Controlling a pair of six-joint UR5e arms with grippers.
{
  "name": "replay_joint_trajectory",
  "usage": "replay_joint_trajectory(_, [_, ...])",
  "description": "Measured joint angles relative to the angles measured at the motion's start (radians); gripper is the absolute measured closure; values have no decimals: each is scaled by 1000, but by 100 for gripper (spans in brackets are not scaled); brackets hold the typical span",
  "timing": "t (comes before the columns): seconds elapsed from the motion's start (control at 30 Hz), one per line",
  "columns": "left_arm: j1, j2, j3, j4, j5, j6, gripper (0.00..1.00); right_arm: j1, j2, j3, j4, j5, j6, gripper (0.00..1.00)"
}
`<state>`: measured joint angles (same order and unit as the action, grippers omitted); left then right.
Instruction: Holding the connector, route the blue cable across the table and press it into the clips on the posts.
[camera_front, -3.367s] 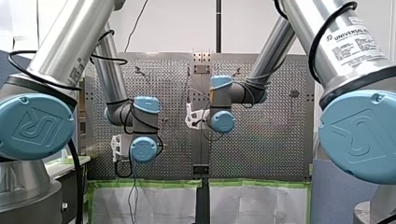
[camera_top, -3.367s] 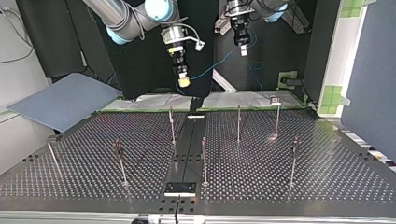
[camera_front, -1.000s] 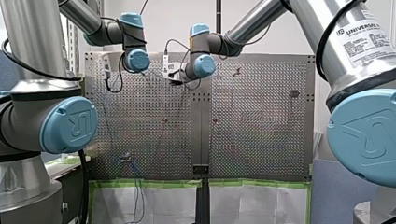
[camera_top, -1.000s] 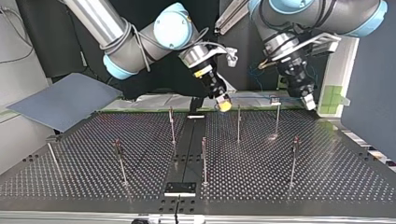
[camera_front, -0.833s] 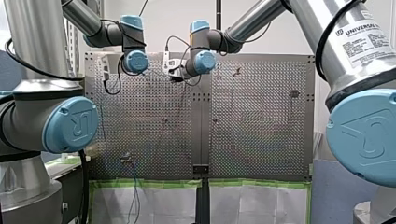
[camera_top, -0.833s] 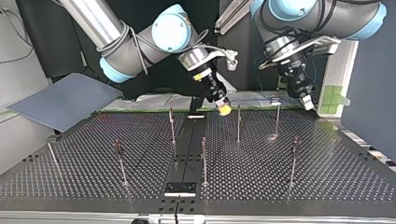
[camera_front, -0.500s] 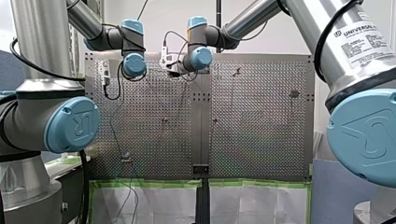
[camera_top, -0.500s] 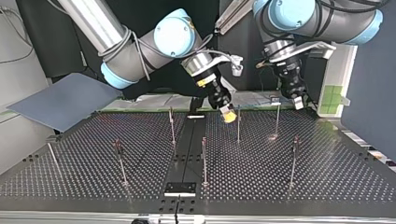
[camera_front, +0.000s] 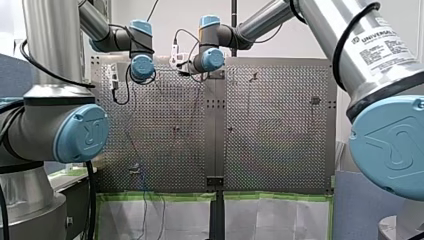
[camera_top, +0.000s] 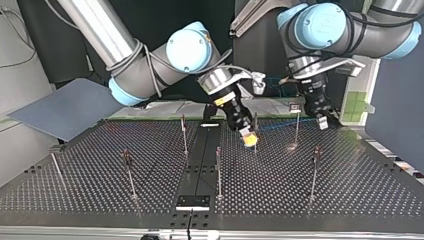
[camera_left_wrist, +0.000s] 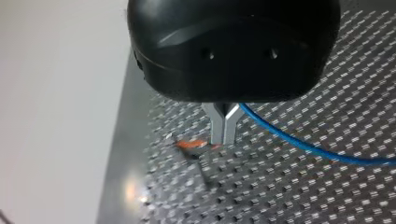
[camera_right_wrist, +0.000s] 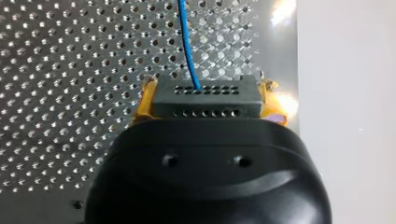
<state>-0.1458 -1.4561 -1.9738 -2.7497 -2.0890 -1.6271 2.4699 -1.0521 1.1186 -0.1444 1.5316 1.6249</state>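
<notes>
Right wrist view: fingers of the right gripper (camera_right_wrist: 208, 100), with yellow pads (camera_right_wrist: 142, 102), pinch the connector (camera_right_wrist: 205, 93) at both ends. The cable (camera_right_wrist: 187, 42) leaves it toward 12 o'clock over the tabletop (camera_right_wrist: 70, 70). Left wrist view: metal fingers of the left gripper (camera_left_wrist: 224, 136) are pressed together on the cable, which runs off toward 4 o'clock. Top view: right gripper hangs just beside a post (camera_top: 255, 122), at its 9 o'clock.

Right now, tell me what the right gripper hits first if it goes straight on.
Probably the table: the right gripper, holding the connector, points down at it, with only the blue cable ahead.
</notes>
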Motion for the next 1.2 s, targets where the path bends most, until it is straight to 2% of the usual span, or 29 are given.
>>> replay_joint_trajectory(0.17, [28, -3, 16, -2, 5, 2, 100, 3, 25, -46, 0, -11, -1, 100])
replay_joint_trajectory(0.27, [54, -3, 19, -3, 24, 10, 100, 9, 39, -75, 1, -13, -1, 100])
replay_joint_trajectory(0.6, [151, -25, 36, 27, 119, 8, 100, 22, 89, -175, 11, -10, -2, 100])
replay_joint_trajectory(0.8, [205, -46, 58, 49, 176, -19, 100, 24, 123, -227, 12, -7, -2, 100])
replay_joint_trajectory(1.03, [223, -87, 79, 60, 237, -33, 100, 37, 180, -286, 12, -4, -3, 100])
replay_joint_trajectory(1.2, [227, -95, 81, 68, 275, -54, 100, 45, 211, -320, 12, -2, -3, 100])
